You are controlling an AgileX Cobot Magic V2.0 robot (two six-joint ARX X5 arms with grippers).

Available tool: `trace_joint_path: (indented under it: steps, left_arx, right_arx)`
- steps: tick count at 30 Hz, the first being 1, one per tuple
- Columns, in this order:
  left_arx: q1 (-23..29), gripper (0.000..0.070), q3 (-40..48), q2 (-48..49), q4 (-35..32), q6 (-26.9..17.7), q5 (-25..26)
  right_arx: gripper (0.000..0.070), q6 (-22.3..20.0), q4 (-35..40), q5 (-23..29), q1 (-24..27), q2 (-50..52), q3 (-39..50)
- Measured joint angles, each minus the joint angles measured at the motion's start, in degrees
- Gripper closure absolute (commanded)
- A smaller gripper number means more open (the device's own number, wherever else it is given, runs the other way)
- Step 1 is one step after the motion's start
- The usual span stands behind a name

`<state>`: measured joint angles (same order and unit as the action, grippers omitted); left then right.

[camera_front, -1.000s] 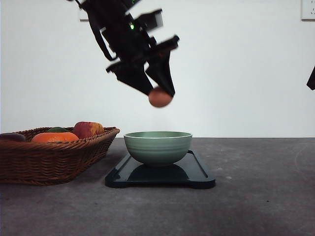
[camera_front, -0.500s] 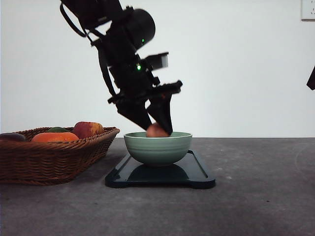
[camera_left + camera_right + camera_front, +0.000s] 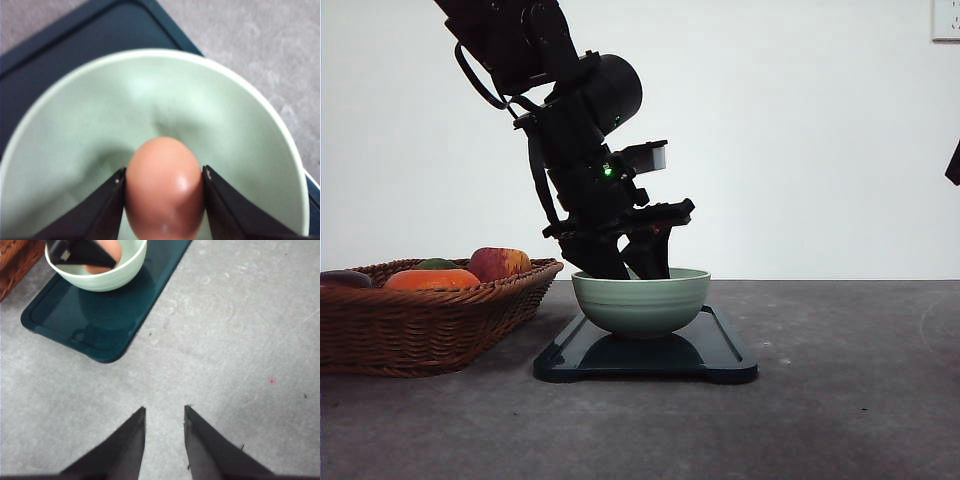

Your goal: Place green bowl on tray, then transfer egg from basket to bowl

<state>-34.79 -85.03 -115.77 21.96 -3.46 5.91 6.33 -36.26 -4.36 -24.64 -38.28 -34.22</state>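
Note:
The green bowl stands on the dark tray in the middle of the table. My left gripper reaches down into the bowl from above, its tips hidden behind the rim. Seen from the left wrist, the brown egg is held between the two black fingers, low inside the bowl, with the left gripper shut on it. The right wrist view shows bowl, tray and a bit of the egg. My right gripper hovers open over bare table, well away from the tray.
The wicker basket sits left of the tray and holds an orange fruit and a red apple. Grey table stretches right of the tray. A dark piece of the right arm shows at the right edge.
My left gripper has come down with the egg from well above the bowl into it. The egg is now below the rim. The bowl, tray and basket have not moved.

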Motion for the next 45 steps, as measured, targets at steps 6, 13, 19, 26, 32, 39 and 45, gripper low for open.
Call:
trace_joint_path:
  steps: [6, 13, 19, 26, 32, 39, 45]
  left_arx:
    - [0.0, 0.0426, 0.0, 0.0, 0.04, 0.0, 0.0]
    - [0.0, 0.0428, 0.0, 0.0, -0.01, 0.0, 0.0]
    - [0.0, 0.0429, 0.0, 0.0, -0.22, 0.0, 0.0]
    - [0.0, 0.0429, 0.0, 0.0, -0.31, 0.0, 0.0]
    - [0.0, 0.0429, 0.0, -0.3, -0.22, 0.02, 0.0]
    - [0.01, 0.0428, 0.0, -0.57, 0.29, 0.04, 0.0]
    - [0.0, 0.0419, 0.0, -0.57, 1.63, 0.04, 0.02]
  right_arx:
    - [0.0551, 0.0, -0.34, 0.0, 0.0, 0.0, 0.0]
    - [0.0551, 0.0, -0.34, 0.0, 0.0, 0.0, 0.0]
    - [0.0551, 0.0, -0.34, 0.0, 0.0, 0.0, 0.0]
    - [0.0551, 0.0, -0.42, -0.02, 0.0, 0.0, 0.0]
    - [0.0551, 0.0, -1.07, -0.02, 0.0, 0.0, 0.0]
    - [0.0551, 0.0, -1.64, -0.04, 0.0, 0.0, 0.0]
    - [0.0551, 0.0, -1.93, -0.04, 0.0, 0.0, 0.0]
